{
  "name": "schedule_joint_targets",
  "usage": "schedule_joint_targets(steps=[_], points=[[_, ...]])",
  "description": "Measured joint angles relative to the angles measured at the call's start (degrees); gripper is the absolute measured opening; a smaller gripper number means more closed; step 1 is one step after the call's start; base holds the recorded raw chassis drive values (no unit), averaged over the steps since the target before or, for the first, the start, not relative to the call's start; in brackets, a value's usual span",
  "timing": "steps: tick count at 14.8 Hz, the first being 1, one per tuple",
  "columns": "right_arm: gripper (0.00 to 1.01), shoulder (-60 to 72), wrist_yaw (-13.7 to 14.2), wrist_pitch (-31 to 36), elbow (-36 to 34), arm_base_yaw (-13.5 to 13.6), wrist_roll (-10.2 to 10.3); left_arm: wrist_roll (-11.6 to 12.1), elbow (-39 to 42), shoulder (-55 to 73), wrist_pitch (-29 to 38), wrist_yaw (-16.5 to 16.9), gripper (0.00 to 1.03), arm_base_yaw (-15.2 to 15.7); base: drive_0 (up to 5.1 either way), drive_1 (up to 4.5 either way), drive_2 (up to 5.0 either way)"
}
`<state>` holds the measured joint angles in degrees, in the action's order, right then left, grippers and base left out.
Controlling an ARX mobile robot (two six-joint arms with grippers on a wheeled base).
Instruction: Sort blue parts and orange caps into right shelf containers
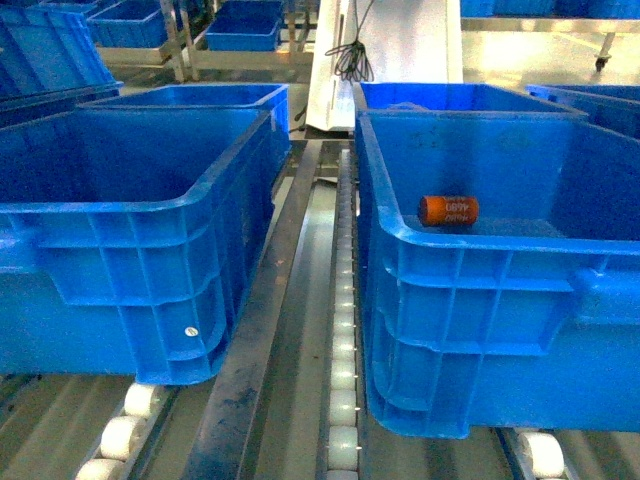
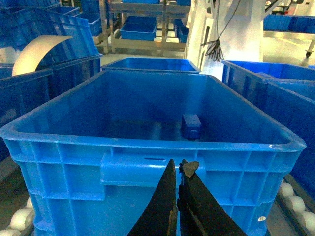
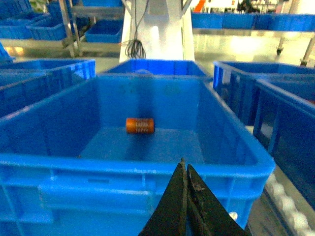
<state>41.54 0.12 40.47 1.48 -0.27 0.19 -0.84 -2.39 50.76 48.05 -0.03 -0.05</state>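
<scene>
One orange cap is seen in the right crate, one blue part in the left crate, and both the left gripper and the right gripper are clenched empty.

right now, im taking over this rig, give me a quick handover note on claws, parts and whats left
Left claw: shut, holding nothing, in front of the left crate.
Right claw: shut, holding nothing, in front of the right crate.
Parts: one orange cap lies on its side on the right crate's floor. One blue part sits on the left crate's floor, near the far wall.
Done: at least one of each sorted, colours kept apart.
Left: no loose parts show in these views, so check for more before finishing.
</scene>
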Motion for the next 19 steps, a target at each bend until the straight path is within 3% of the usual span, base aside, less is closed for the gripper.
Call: schedule_joint_targets(steps=[8,18,19], points=[[0.01,-19.4,0.0,-18.6,-0.7,0.0,0.0,0.0,1.8,-22.8,-20.4,0.0,0.02,0.0,0.0,0.00,0.0],[0.01,-31.4,0.0,-30.3,-0.7,0.0,0.0,0.0,1.8,-37.9,-35.1,0.0,0.02,0.0,0.0,0.00,0.0],[0.01,-34.2,0.0,-34.1,-0.7,0.0,0.0,0.0,1.8,-38.9,-36.2,0.0,0.02,0.0,0.0,0.00,0.0]])
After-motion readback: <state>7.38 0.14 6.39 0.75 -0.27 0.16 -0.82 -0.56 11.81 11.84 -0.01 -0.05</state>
